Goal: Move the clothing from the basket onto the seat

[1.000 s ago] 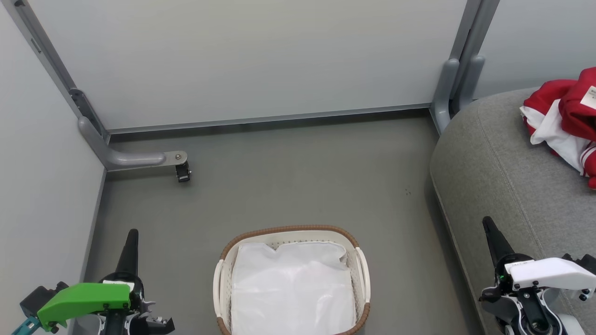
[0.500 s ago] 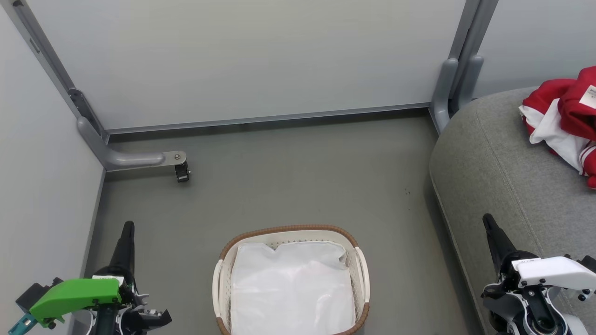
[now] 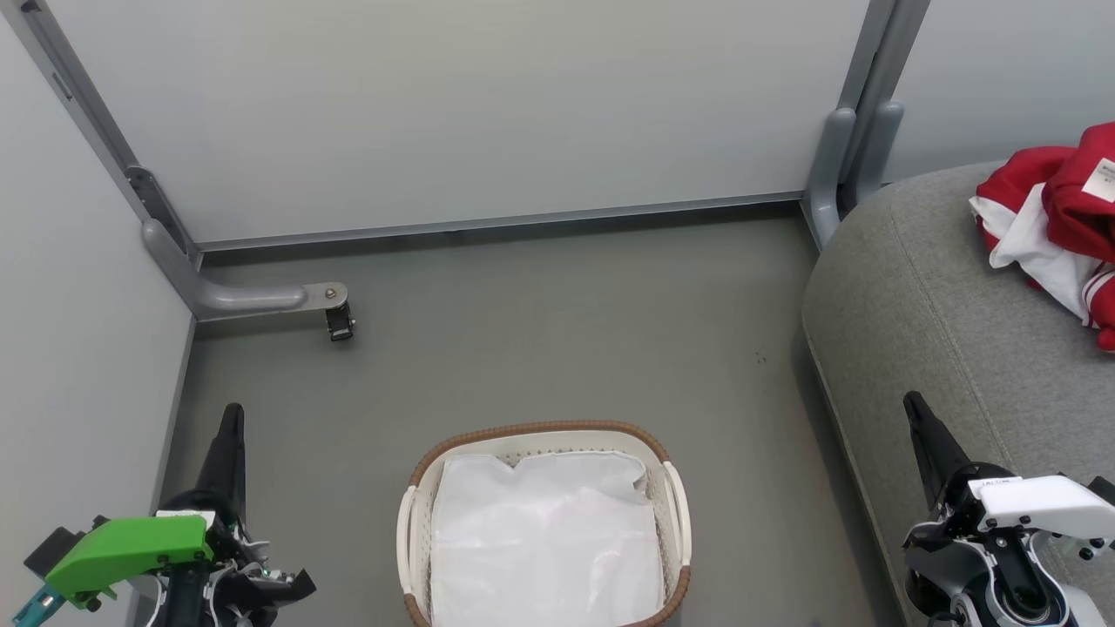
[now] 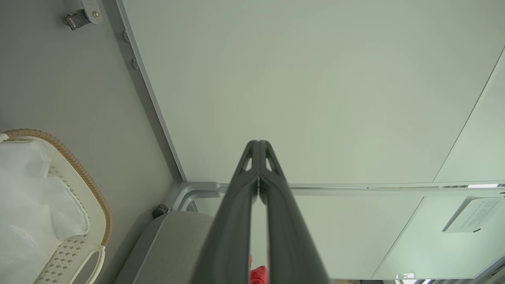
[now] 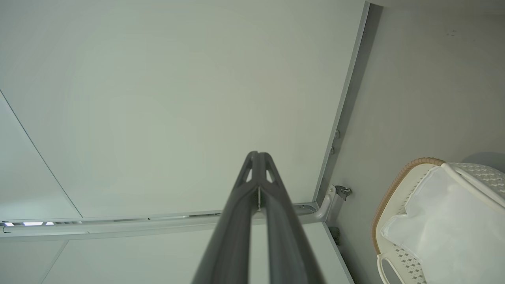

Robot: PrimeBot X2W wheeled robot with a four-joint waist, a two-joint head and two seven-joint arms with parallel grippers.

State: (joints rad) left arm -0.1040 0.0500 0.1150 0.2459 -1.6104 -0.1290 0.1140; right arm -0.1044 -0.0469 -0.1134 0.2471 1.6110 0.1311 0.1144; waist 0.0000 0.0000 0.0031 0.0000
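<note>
1. Small oval white plastic basket with a brown woven rim, on the grey floor, at 6 o'clock in the head view. Contents: a plain white liner cloth.
2. Crumpled red clothing with white trim, at 2 o'clock, lying on the large grey fabric seat.
3. Left pincer, at 8 o'clock: dark fingers pressed together, empty. The clothing is well apart, toward 2 o'clock.
4. Right pincer, at 4 o'clock, over the seat's near edge: pressed together, empty. The clothing is apart, toward 1 o'clock.
</note>
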